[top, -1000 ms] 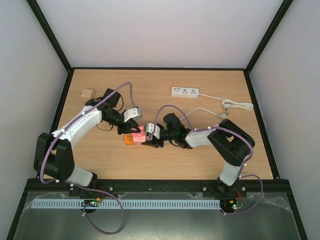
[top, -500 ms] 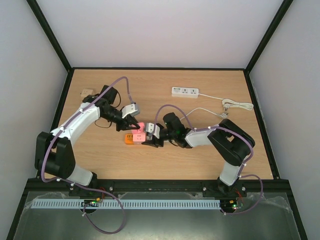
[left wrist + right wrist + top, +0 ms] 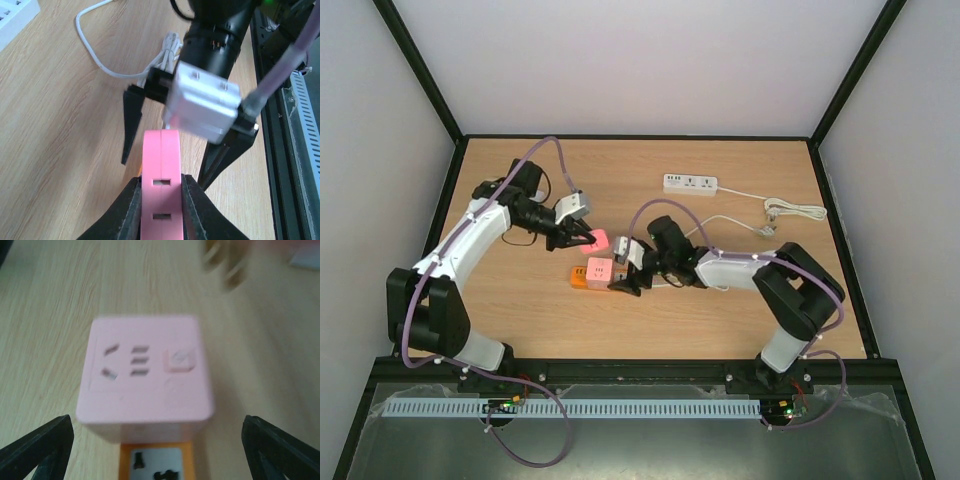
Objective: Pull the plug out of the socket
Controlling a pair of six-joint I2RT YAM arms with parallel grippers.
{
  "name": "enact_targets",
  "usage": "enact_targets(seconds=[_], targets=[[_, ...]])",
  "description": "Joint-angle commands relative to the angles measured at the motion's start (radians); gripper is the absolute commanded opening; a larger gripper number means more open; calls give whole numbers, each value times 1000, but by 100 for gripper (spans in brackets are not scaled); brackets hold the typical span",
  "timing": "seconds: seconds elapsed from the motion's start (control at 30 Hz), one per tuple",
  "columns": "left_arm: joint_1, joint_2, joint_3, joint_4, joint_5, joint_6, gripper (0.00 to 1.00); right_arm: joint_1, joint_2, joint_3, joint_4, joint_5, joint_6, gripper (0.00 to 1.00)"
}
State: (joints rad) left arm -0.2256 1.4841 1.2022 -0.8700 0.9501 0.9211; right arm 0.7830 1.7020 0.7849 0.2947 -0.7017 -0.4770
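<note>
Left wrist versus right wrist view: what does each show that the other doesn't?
Left wrist only: the left gripper shut on the plug, a white cable. Right wrist only: the socket face-on, the orange power strip below it. Both: the table, the open right gripper, and probably the plug, just blurred prongs from the right wrist.

We hold the plug (image 3: pixel 601 240) in our left gripper (image 3: pixel 590 239), just behind the socket cube (image 3: pixel 599 270) and apart from it. The cube sits on an orange power strip that sticks out to its left, and our right gripper (image 3: pixel 620 270) is just right of it. Another power strip (image 3: pixel 690 184) lies well behind, to the right.
</note>
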Motion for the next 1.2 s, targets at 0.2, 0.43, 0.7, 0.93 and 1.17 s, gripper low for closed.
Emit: enact_targets(seconds=[0.2, 0.43, 0.7, 0.93, 1.17], targets=[[9, -6, 84, -75, 72, 48, 3, -149, -178, 131, -134, -166, 145, 86], [-31, -14, 96, -62, 57, 16, 3, -153, -206, 203, -246, -289, 296, 80], [-86, -26, 96, -35, 57, -17, 3, -153, -229, 214, -247, -371, 407, 56], [-109, -27, 88, -16, 64, -35, 3, -153, -230, 201, -220, -387, 440, 38], [-111, -24, 95, 15, 73, -67, 5, -153, -242, 193, -214, -409, 448, 10]])
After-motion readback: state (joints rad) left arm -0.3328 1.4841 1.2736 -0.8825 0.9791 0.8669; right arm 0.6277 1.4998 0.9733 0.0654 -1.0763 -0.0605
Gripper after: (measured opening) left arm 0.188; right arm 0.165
